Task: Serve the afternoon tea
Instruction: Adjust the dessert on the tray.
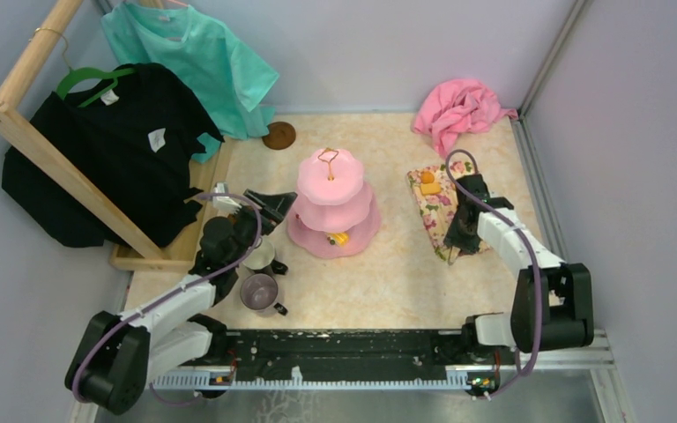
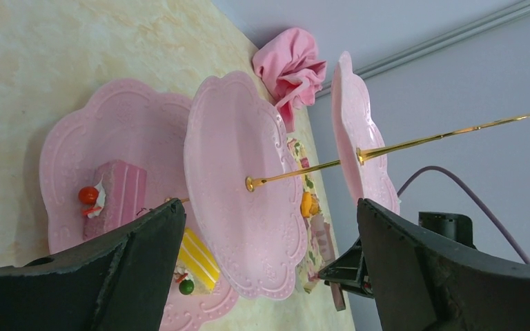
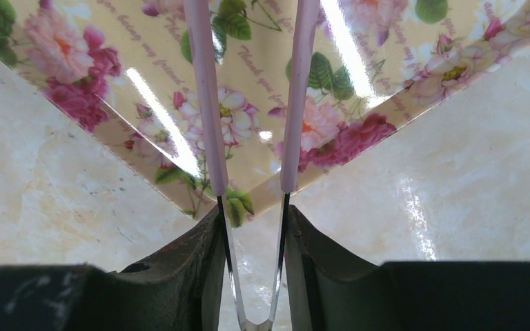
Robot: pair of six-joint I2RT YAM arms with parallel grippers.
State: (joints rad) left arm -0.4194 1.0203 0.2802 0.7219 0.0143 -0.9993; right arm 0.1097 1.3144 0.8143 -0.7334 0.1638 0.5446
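The pink three-tier cake stand (image 1: 333, 204) with its gold loop (image 1: 327, 159) stands mid-table. A yellow snack (image 1: 338, 237) lies on its bottom tier; the left wrist view shows that yellow cake slice (image 2: 197, 258) and a pink slice (image 2: 117, 193) there. An orange snack (image 1: 427, 181) sits on the floral mat (image 1: 436, 207). My left gripper (image 1: 269, 207) is open just left of the stand (image 2: 241, 179), above the white mug (image 1: 260, 254) and the grey-purple mug (image 1: 260, 291). My right gripper (image 3: 254, 221) is shut on pink-tipped metal tongs (image 3: 207, 103), which point over the mat's near corner (image 3: 262, 89).
A brown saucer (image 1: 278, 135) lies at the back, left of the stand. The pink cloth (image 1: 458, 110) is bunched in the back right corner. A wooden clothes rack (image 1: 53, 159) with a black and a teal shirt fills the left side. Walls close in the right and back.
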